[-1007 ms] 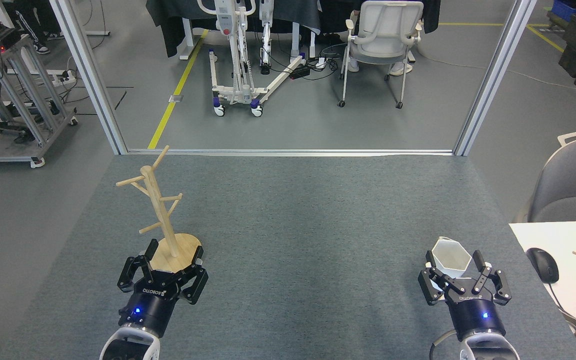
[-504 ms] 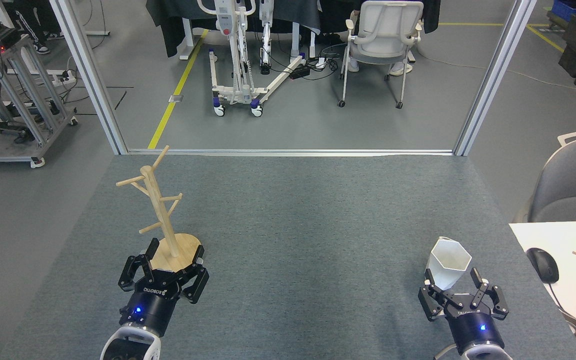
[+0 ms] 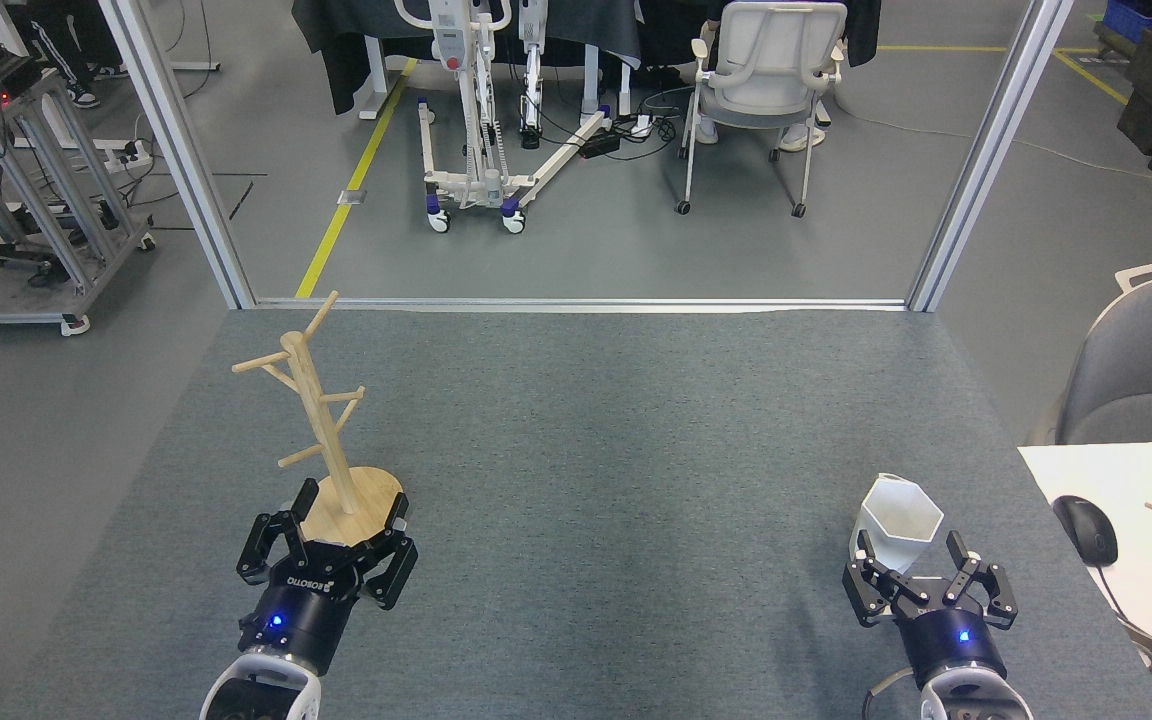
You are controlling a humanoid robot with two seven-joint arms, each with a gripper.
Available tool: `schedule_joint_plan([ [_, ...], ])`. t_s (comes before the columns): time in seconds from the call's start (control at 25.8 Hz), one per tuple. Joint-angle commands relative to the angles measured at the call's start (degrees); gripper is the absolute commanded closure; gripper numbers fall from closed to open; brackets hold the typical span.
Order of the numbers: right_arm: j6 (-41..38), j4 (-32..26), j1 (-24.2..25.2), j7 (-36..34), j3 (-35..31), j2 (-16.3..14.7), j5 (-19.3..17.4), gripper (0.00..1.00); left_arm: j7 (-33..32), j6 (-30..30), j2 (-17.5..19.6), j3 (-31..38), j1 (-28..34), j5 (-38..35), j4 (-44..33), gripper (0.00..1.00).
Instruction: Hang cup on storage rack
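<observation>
The storage rack (image 3: 321, 420) is a light wooden mug tree on a round base, standing at the left of the grey mat. My left gripper (image 3: 352, 497) is open, with a black finger at each side of the base's near edge. I cannot tell whether the fingers touch it. The cup (image 3: 899, 522), white with a hexagonal rim, stands upright at the right of the mat. Just in front of it, my right gripper (image 3: 910, 552) is open, its fingertips flanking the cup's lower part without closing on it.
A white desk (image 3: 1136, 480) with a mouse (image 3: 1085, 529) and a keyboard corner sits at the right edge, with a grey chair (image 3: 1146, 370) behind it. Metal frame posts (image 3: 976, 170) stand at the mat's far corners. A white chair and a wheeled stand are beyond them.
My right gripper moved mainly down, beside the cup. The cup stayed standing on the mat. The left gripper and rack did not move.
</observation>
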Motion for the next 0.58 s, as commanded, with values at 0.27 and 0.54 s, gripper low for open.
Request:
schedule_joint_plan([
  [0.27,-0.24,3.60,-3.12,0.27,0.29,0.54,0.00,0.01,0.28,0.02,0.06,-0.09,0.13,0.09,-0.01,0.01],
  [0.54,-0.24,5.01,-4.00,0.27,0.11,0.63,0.00,0.01,0.45,0.02,0.06,0.00,0.13,0.09,-0.10,0.01],
])
